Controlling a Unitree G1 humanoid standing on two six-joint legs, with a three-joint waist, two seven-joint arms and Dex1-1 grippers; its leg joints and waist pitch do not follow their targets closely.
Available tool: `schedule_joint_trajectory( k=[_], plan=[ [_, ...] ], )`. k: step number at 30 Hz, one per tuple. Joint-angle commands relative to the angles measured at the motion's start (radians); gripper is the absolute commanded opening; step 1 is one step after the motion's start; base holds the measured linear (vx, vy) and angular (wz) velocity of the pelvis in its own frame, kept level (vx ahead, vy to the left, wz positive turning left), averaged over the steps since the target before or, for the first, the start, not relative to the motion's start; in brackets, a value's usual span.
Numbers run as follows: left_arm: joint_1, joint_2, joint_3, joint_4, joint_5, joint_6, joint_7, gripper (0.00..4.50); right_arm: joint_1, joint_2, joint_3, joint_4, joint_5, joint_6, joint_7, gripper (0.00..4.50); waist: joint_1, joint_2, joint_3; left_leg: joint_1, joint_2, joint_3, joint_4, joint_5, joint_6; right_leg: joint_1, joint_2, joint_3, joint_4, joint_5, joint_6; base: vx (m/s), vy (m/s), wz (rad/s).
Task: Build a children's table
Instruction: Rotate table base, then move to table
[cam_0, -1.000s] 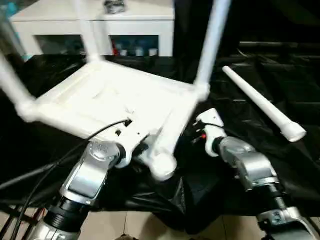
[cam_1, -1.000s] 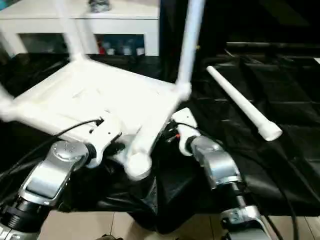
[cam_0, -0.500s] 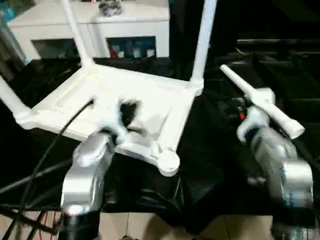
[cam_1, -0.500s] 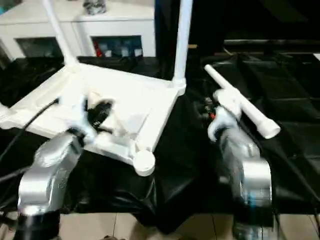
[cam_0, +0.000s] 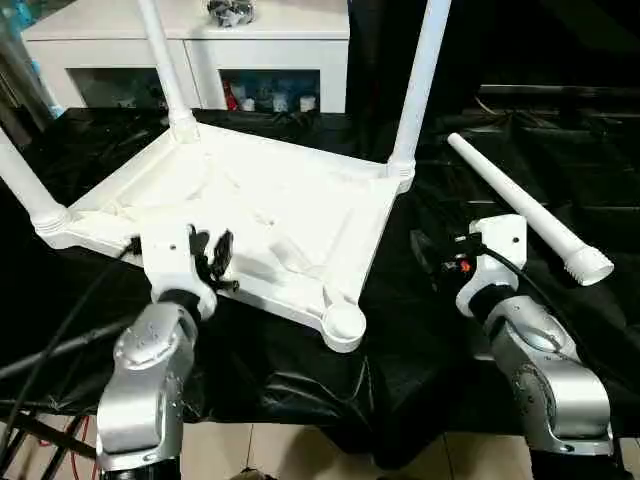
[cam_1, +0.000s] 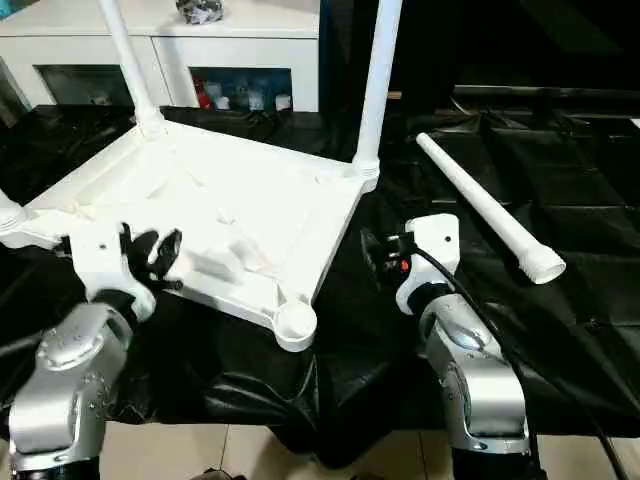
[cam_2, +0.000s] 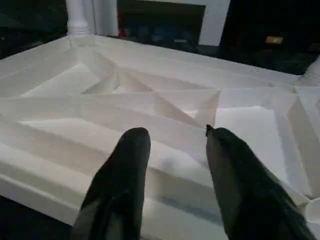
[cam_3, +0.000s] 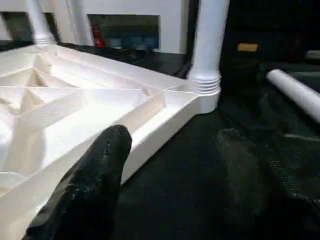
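Note:
The children's table tabletop (cam_0: 270, 210) lies upside down on the black-draped work table, ribbed underside up. Three white legs stand in its sockets: far left (cam_0: 163, 60), far right (cam_0: 421, 70) and left (cam_0: 18, 175). The near corner socket (cam_0: 343, 322) is empty. A loose leg (cam_0: 515, 205) lies on the drape to the right. My left gripper (cam_0: 212, 252) hovers open over the tabletop's near edge, its fingers (cam_2: 127, 165) apart with nothing between them. My right gripper (cam_1: 375, 250) is open just right of the tabletop, beside the empty socket, its fingers (cam_3: 95, 190) holding nothing.
A white cabinet (cam_0: 270, 30) with items on its shelves stands behind the table. Black cables (cam_0: 60, 340) trail from my left arm. The drape (cam_0: 320, 390) hangs over the near table edge above tiled floor.
Both grippers were at the tabletop's near corner while it sat tilted. They have opened and drawn back and apart, and the tabletop now lies flat.

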Motion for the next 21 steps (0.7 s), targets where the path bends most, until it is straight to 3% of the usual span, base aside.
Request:
schedule_joint_trajectory(
  k=[1, 2, 3, 4, 6, 7, 8, 9, 10, 11, 12, 13, 14, 15, 16, 17, 18, 19, 20, 21],
  plan=[
    [-0.007, -0.001, -0.014, 0.013, 0.020, -0.008, 0.026, 2.42, -0.039, -0.012, 0.007, 0.035, -0.048, -0.026, -0.054, 3.52, -0.005, -0.011, -0.061, 0.016, 0.041, -0.018, -0.075, -0.269, 0.010, 0.034, -0.051, 0.040, -0.081, -0.300, -0.120, 0.000, 0.000, 0.00],
    [-0.007, 0.002, -0.021, 0.014, 0.022, -0.018, 0.032, 2.46, -0.047, -0.014, 0.008, 0.046, -0.059, -0.030, -0.068, 3.55, -0.006, -0.010, -0.059, 0.014, 0.040, -0.017, -0.075, -0.265, 0.012, 0.034, -0.050, 0.040, -0.082, -0.303, -0.121, 0.000, 0.000, 0.00],
    [-0.006, 0.006, -0.033, 0.015, 0.035, -0.028, 0.043, 2.48, -0.052, -0.013, 0.004, 0.054, -0.053, -0.022, -0.069, 3.56, -0.009, -0.030, -0.059, 0.013, 0.041, -0.014, -0.073, -0.262, 0.017, 0.035, -0.050, 0.041, -0.084, -0.308, -0.117, 0.000, 0.000, 0.00],
    [-0.005, 0.010, -0.043, 0.016, 0.045, -0.034, 0.052, 2.59, -0.054, -0.011, 0.000, 0.057, -0.043, -0.016, -0.063, 3.56, -0.004, -0.017, -0.059, 0.016, 0.041, -0.017, -0.074, -0.262, 0.020, 0.035, -0.053, 0.041, -0.081, -0.319, -0.116, 0.000, 0.000, 0.00],
    [-0.002, 0.013, -0.061, 0.016, 0.055, -0.032, 0.053, 2.85, -0.052, -0.007, -0.007, 0.059, -0.031, -0.015, -0.057, 3.56, -0.005, -0.019, -0.060, 0.016, 0.045, -0.017, -0.073, -0.251, 0.021, 0.034, -0.049, 0.041, -0.080, -0.301, -0.111, 0.000, 0.000, 0.00],
    [-0.001, 0.011, -0.071, 0.012, 0.054, -0.033, 0.050, 2.91, -0.051, -0.008, -0.009, 0.058, -0.031, -0.016, -0.054, 3.56, -0.011, -0.014, -0.062, 0.022, 0.057, -0.029, -0.079, -0.258, -0.012, 0.035, -0.024, 0.027, -0.077, -0.240, -0.104, 0.000, 0.000, 0.00],
    [0.000, 0.007, -0.081, 0.011, 0.054, -0.033, 0.048, 2.95, -0.045, -0.010, -0.004, 0.055, -0.036, -0.025, -0.049, 3.56, -0.016, -0.010, -0.061, 0.027, 0.064, -0.035, -0.083, -0.270, -0.024, 0.035, -0.015, 0.021, -0.075, -0.215, -0.108, 0.000, 0.000, 0.00],
    [0.000, 0.007, -0.081, 0.011, 0.054, -0.033, 0.048, 3.04, -0.045, -0.010, -0.004, 0.055, -0.036, -0.025, -0.049, 3.56, -0.021, -0.004, -0.062, 0.037, 0.081, -0.049, -0.094, -0.284, -0.029, 0.035, -0.001, 0.010, -0.070, -0.186, -0.117, 0.000, 0.000, 0.00],
    [-0.002, 0.010, -0.089, 0.012, 0.058, -0.030, 0.049, 3.17, -0.040, -0.008, 0.000, 0.048, -0.034, -0.025, -0.050, 3.56, -0.035, 0.023, -0.062, 0.061, 0.176, -0.102, -0.137, -0.289, 0.005, 0.023, 0.002, -0.012, -0.025, -0.100, -0.141, 0.000, 0.000, 0.00],
    [-0.002, 0.010, -0.089, 0.012, 0.058, -0.030, 0.049, 3.29, -0.040, -0.008, 0.000, 0.048, -0.034, -0.025, -0.050, 3.56, -0.035, 0.023, -0.062, 0.061, 0.176, -0.102, -0.137, -0.289, 0.005, 0.023, 0.002, -0.012, -0.025, -0.100, -0.141, 0.000, 0.000, 0.00],
    [-0.008, 0.012, -0.094, 0.014, 0.058, -0.029, 0.051, 3.36, -0.039, -0.006, 0.004, 0.047, -0.035, -0.027, -0.055, 3.56, -0.047, 0.030, -0.060, 0.068, 0.239, -0.125, -0.164, -0.244, 0.070, 0.000, -0.007, -0.016, 0.046, -0.077, -0.147, 0.008, -0.086, 0.08],
    [-0.013, 0.012, -0.096, 0.016, 0.057, -0.028, 0.054, 3.36, -0.039, -0.007, 0.001, 0.050, -0.035, -0.027, -0.061, 3.56, -0.047, 0.031, -0.060, 0.068, 0.239, -0.124, -0.164, -0.237, 0.095, -0.005, -0.010, -0.016, 0.060, -0.068, -0.155, 0.001, -0.138, 0.08],
    [-0.016, 0.019, -0.096, 0.023, 0.053, -0.038, 0.051, 3.41, -0.039, -0.003, 0.002, 0.055, -0.037, -0.029, -0.071, 3.56, -0.051, 0.017, -0.061, 0.059, 0.224, -0.108, -0.158, -0.243, 0.157, -0.004, -0.024, -0.010, 0.064, -0.033, -0.198, 0.001, -0.138, 0.08],
    [-0.016, 0.020, -0.096, 0.024, 0.053, -0.040, 0.050, 3.49, -0.039, -0.003, 0.002, 0.056, -0.037, -0.030, -0.072, 3.56, -0.049, 0.010, -0.063, 0.057, 0.208, -0.098, -0.150, -0.251, 0.187, -0.002, -0.030, -0.005, 0.055, -0.018, -0.243, -0.012, -0.201, 0.07],
    [-0.019, 0.019, -0.095, 0.026, 0.051, -0.045, 0.052, 3.49, -0.038, -0.002, -0.003, 0.057, -0.034, -0.031, -0.073, 3.56, -0.052, -0.028, -0.063, 0.031, 0.111, -0.039, -0.088, -0.307, 0.227, 0.003, -0.028, 0.004, -0.004, -0.012, -0.386, -0.017, -0.227, 0.04],
    [-0.029, 0.021, -0.098, 0.041, 0.052, -0.059, 0.057, 3.74, -0.037, -0.001, -0.011, 0.068, -0.029, -0.037, -0.072, 3.56, -0.053, -0.059, -0.071, 0.011, -0.032, 0.028, 0.052, -0.321, 0.212, 0.016, -0.003, 0.003, -0.079, -0.063, -0.430, -0.017, -0.227, 0.04],
    [-0.029, 0.021, -0.098, 0.041, 0.052, -0.059, 0.057, 3.79, -0.037, -0.001, -0.011, 0.068, -0.029, -0.037, -0.072, 3.56, -0.026, -0.060, -0.072, -0.046, -0.088, 0.021, 0.217, -0.259, 0.165, 0.059, -0.060, 0.028, -0.108, -0.295, -0.386, -0.018, -0.216, -0.03],
    [-0.034, 0.021, -0.102, 0.046, 0.056, -0.060, 0.064, 3.79, -0.037, -0.002, -0.017, 0.077, -0.027, -0.039, -0.071, 3.56, -0.032, -0.075, -0.054, -0.051, -0.091, 0.016, 0.229, -0.254, 0.154, 0.039, -0.057, 0.016, -0.113, -0.342, -0.320, -0.051, -0.215, -0.04],
    [-0.036, 0.017, -0.101, 0.042, 0.058, -0.058, 0.072, 3.87, -0.035, -0.003, -0.017, 0.079, -0.028, -0.032, -0.070, 3.56, -0.039, -0.043, -0.060, -0.040, -0.080, -0.003, 0.198, -0.270, 0.154, 0.060, -0.082, 0.016, -0.125, -0.448, -0.224, -0.051, -0.215, -0.04],
    [-0.039, 0.018, -0.097, 0.043, 0.056, -0.058, 0.075, 3.87, -0.036, -0.002, -0.013, 0.082, -0.030, -0.029, -0.072, 3.56, -0.048, -0.042, -0.062, -0.032, -0.081, -0.004, 0.170, -0.274, 0.174, 0.061, -0.064, 0.014, -0.143, -0.487, -0.157, -0.068, -0.178, 0.02]
  ],
)
